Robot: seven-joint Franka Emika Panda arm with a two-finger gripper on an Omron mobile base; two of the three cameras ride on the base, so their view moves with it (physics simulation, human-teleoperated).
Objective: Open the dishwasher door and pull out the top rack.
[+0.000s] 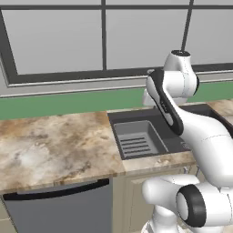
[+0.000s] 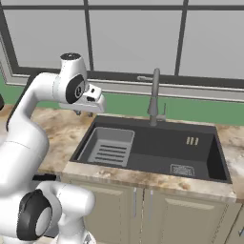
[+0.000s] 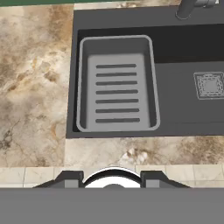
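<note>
The dishwasher door (image 1: 61,211) is a dark grey panel under the counter at the lower left of the left base view. It stands shut, with its black bar handle (image 1: 59,189) running along the top. The top rack is hidden behind it. My gripper (image 2: 84,113) hangs high above the counter at the sink's left edge, pointing down and well away from the door. In the hand view its two dark fingertips (image 3: 70,179) stand wide apart, so the gripper (image 3: 113,180) is open with nothing between them.
A dark sink (image 2: 200,157) is set in the marble counter (image 1: 50,145), with a ribbed grey basin (image 3: 116,85) in its left half and a faucet (image 2: 154,97) behind. Beige cabinet doors (image 2: 143,209) sit below the sink. A window spans the back wall.
</note>
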